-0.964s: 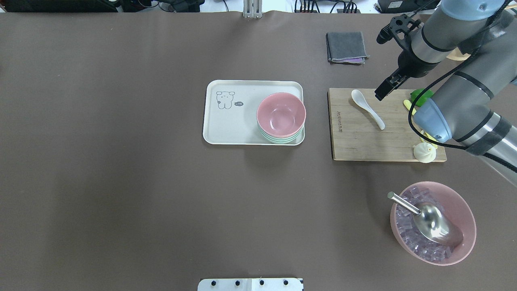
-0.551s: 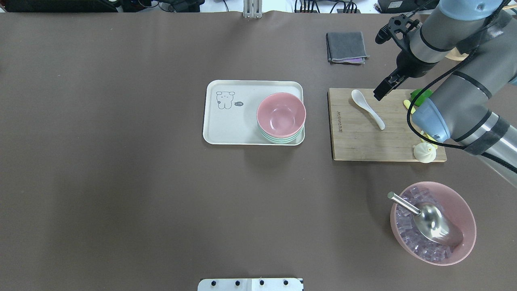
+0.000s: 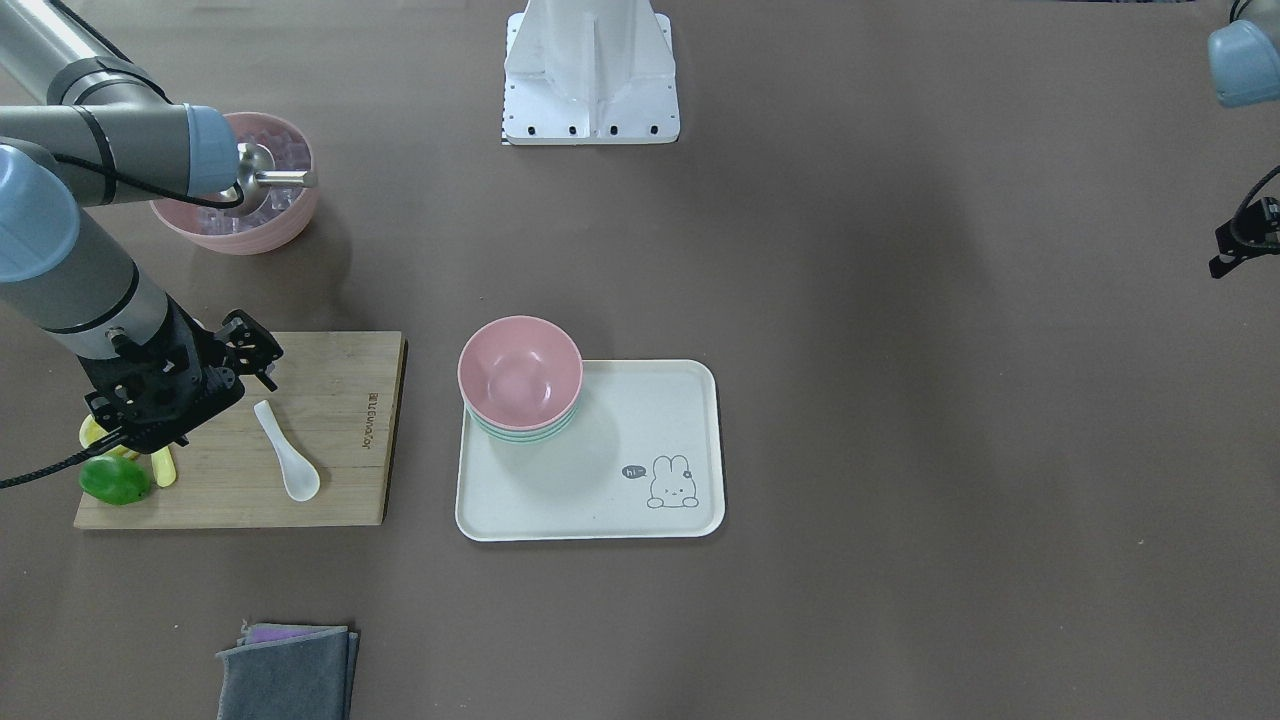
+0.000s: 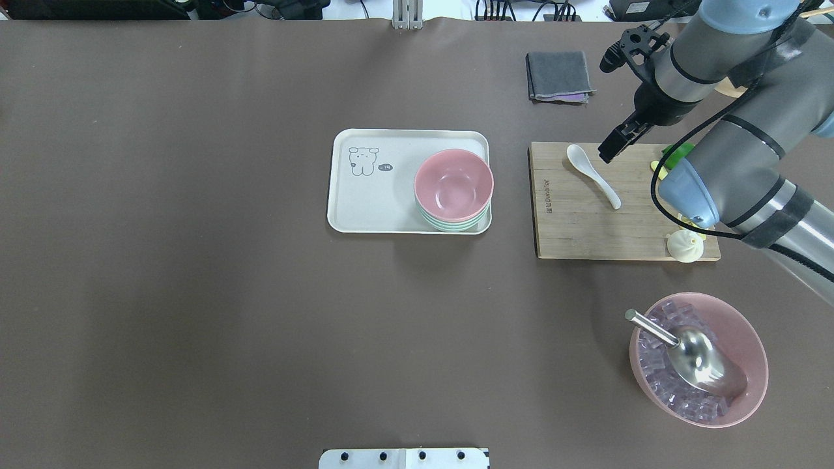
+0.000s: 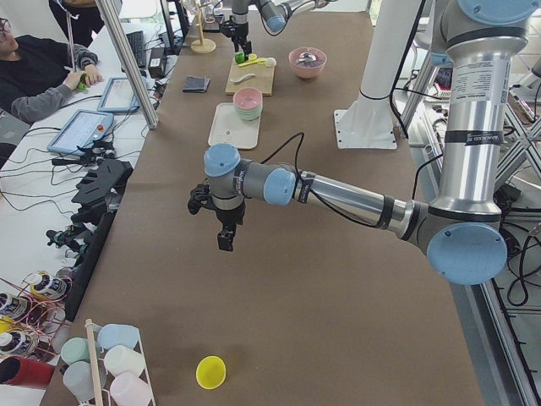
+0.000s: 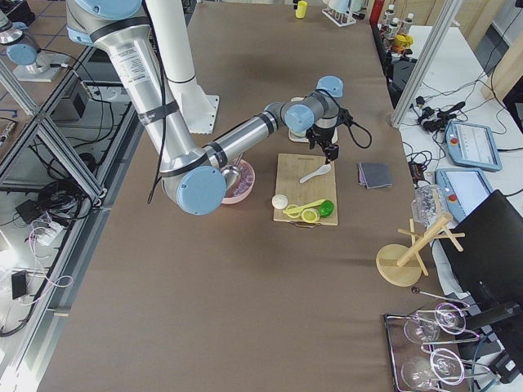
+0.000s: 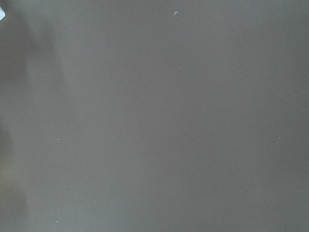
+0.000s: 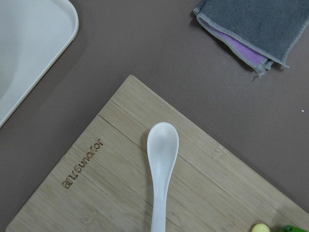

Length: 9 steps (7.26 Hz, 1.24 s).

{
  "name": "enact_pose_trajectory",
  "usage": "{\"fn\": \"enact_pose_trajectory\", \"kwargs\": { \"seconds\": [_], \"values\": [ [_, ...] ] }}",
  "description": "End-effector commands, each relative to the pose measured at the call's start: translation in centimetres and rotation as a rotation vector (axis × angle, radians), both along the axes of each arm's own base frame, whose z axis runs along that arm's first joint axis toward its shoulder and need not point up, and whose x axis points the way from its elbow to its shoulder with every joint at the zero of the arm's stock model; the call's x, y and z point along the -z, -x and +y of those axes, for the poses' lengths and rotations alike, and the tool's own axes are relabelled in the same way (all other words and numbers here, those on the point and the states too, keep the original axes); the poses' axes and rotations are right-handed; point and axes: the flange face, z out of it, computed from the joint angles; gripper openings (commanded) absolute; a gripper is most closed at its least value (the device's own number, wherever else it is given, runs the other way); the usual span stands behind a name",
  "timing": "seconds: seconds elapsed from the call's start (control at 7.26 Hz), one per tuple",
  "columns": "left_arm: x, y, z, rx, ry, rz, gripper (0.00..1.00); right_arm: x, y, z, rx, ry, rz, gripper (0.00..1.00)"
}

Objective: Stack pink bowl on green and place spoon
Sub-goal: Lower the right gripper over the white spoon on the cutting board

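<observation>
Overhead exterior: right arm has edged left, bringing right gripper (image 4: 616,144) nearer spoon (image 4: 591,174). Gripper empty, jaws wide open. Left gripper (image 5: 224,237) far off, state untellable. Pink bowl (image 4: 453,185) already nested on green (image 4: 449,226) on tray (image 4: 371,195). Spoon flat on board (image 4: 586,228), untouched; judged next pick. Tray bubble reads "hi~"; board engraving legible.

Even overhead light, soft shadows, glare on steel scoop (image 4: 705,362); pics sharp, left-wrist view dim.
</observation>
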Motion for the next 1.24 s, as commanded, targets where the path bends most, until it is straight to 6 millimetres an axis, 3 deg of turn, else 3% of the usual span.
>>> {"fn": "enact_pose_trajectory", "kwargs": {
  "seconds": [0.0, 1.1],
  "values": [
    [-0.01, 0.0, 0.0, 0.0, 0.0, 0.0, 0.99, 0.24, 0.46, -0.43, 0.002, 0.001, 0.001, 0.99],
    [-0.01, 0.0, 0.0, 0.001, 0.001, 0.0, 0.99, 1.01, 1.09, -0.47, 0.006, -0.005, -0.006, 0.99]
  ]
}}
